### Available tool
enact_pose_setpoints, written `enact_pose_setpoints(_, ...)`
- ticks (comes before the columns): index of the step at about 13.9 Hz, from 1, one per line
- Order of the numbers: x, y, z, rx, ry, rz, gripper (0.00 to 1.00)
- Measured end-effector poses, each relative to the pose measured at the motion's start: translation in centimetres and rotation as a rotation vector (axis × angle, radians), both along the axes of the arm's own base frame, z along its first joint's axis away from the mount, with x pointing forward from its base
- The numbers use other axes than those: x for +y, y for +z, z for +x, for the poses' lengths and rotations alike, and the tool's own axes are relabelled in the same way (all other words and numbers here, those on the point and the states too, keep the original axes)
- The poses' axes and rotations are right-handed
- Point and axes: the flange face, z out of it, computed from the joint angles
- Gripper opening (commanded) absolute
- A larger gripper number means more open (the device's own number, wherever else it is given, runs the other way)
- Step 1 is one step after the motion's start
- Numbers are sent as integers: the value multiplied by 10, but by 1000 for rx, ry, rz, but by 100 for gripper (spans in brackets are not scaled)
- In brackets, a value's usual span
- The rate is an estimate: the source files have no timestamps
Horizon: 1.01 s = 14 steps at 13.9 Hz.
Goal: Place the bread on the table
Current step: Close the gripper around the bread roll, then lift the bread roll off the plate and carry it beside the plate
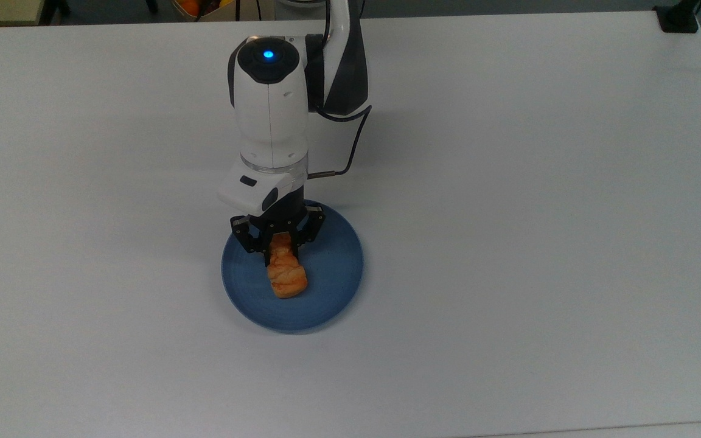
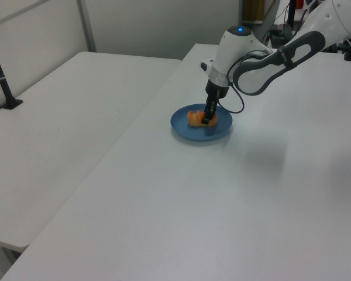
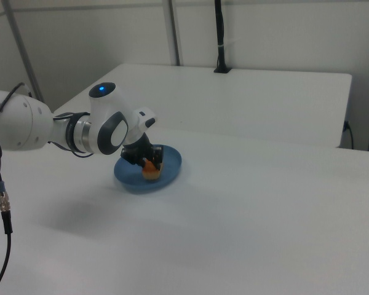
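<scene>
One arm: white robot arm, reaching down over the plate.
Gripper (image 1: 280, 249): its two black fingers are closed in tight on the near end of the bread, one on each side.
Bread (image 1: 288, 278): small, golden-orange, and long. It is on the blue plate, close to the middle. In the top view its free end points down, away from the arm.
Plate (image 1: 332, 267): round and blue, much bigger than the bread. It sits flat on the table.
Table (image 1: 539, 213): big, white and smooth.
Left view: the gripper (image 2: 209, 119) comes down at a slant onto the bread (image 2: 194, 117).
Right view: the bread (image 3: 150, 169) peeks out orange under the gripper (image 3: 149, 161).
</scene>
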Motion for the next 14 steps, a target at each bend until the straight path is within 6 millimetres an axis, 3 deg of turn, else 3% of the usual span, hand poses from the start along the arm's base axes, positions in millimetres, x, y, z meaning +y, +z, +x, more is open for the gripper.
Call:
enact_pose_setpoints(5, 1, 18, 0, -8, -9, 3, 42)
enact_pose_setpoints(9, 18, 72, -10, 4, -21, 13, 43)
enact_pose_setpoints(12, 56, 113, -24, -11, -42, 44, 43)
enact_pose_setpoints(14, 96, 133, -38, -2, -58, 70, 43)
